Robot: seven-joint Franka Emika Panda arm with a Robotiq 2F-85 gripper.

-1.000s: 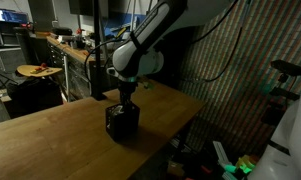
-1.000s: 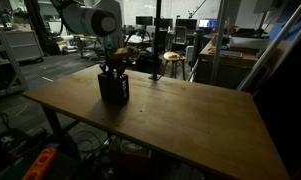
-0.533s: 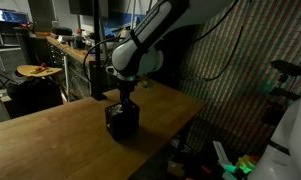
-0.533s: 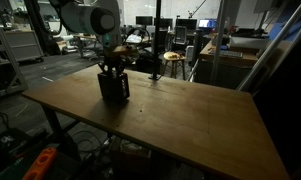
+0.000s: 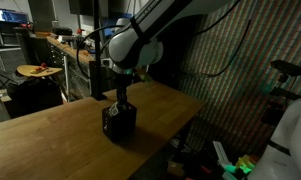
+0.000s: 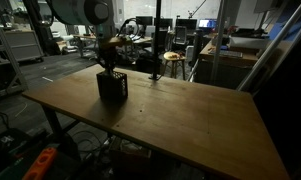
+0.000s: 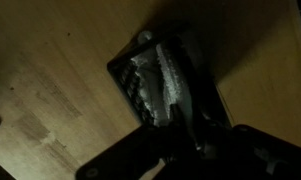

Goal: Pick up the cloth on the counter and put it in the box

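A small black box (image 5: pixel 119 123) stands on the wooden counter (image 5: pixel 50 140); it also shows in an exterior view (image 6: pixel 112 87). In the wrist view the grey striped cloth (image 7: pixel 155 80) lies inside the box (image 7: pixel 123 64). My gripper (image 5: pixel 118 100) hangs straight over the box opening, its fingertips at about rim height, as an exterior view (image 6: pixel 108 69) also shows. In the wrist view my gripper (image 7: pixel 185 128) is a dark mass over the box's near side. Its fingers are too dark to separate, and I cannot tell whether they touch the cloth.
The counter (image 6: pixel 190 120) stretches wide and bare to one side of the box. A dark post (image 5: pixel 96 50) stands close behind the box. Desks, a stool (image 6: pixel 172 60) and lab clutter lie beyond the counter's edges.
My arm has risen a little above the box. The box has moved slightly.
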